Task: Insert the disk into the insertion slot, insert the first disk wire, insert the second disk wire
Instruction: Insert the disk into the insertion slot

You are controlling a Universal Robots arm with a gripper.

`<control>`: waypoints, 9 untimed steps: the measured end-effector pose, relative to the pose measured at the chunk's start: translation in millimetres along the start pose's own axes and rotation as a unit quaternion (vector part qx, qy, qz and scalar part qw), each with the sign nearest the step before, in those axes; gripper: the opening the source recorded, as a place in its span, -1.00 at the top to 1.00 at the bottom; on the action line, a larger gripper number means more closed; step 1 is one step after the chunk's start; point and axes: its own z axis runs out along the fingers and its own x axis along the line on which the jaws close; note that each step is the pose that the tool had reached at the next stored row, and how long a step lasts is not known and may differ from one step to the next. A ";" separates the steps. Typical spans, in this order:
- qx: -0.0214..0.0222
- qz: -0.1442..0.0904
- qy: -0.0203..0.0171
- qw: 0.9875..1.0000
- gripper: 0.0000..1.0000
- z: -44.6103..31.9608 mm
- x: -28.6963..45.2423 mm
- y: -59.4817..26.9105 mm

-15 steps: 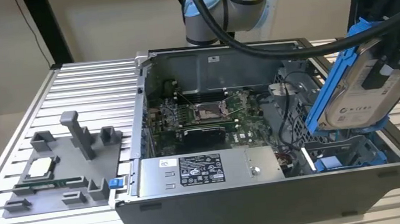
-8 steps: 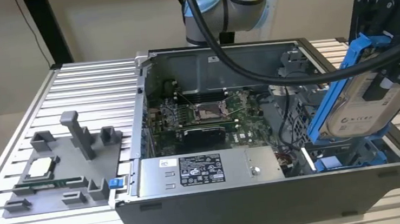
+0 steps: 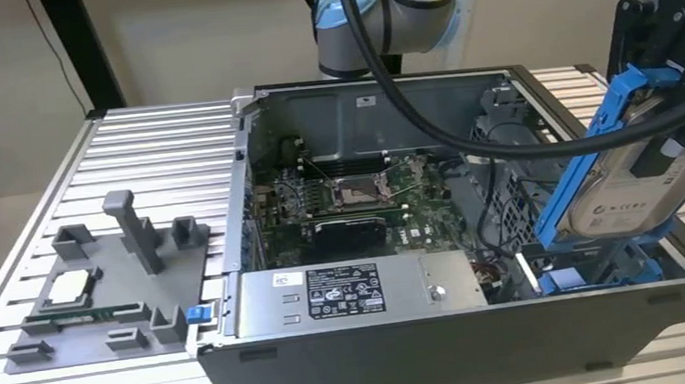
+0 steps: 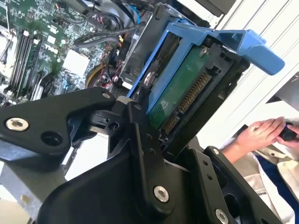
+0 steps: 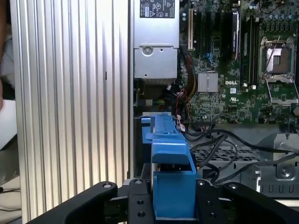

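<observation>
My gripper (image 3: 670,131) is shut on the disk (image 3: 634,187), a silver-grey drive in a bright blue carrier frame. I hold it tilted steeply, its lower end down over the right front corner of the open computer case. The insertion slot (image 3: 580,278), with its blue rails, lies directly beneath that end. In the second wrist view the disk (image 4: 183,91) shows its green board and connector between my black fingers (image 4: 140,135). In the first wrist view the blue carrier (image 5: 170,158) sits clamped in my gripper (image 5: 174,207). Black cables (image 5: 212,140) cross the perforated cage nearby; which are the disk wires I cannot tell.
A grey power supply box (image 3: 351,294) fills the case's front. The motherboard (image 3: 356,200) lies behind it. On the ribbed metal table (image 3: 153,153) at the exterior view's left stands a grey fixture (image 3: 103,297) with small parts. A person's hand (image 4: 261,133) rests beyond the table.
</observation>
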 end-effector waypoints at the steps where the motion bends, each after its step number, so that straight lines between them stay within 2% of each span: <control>1: 0.000 0.000 0.000 1.000 1.00 0.2 -0.1 -0.8; 9: 0.000 0.000 0.000 1.000 1.00 0.3 -0.1 -1.3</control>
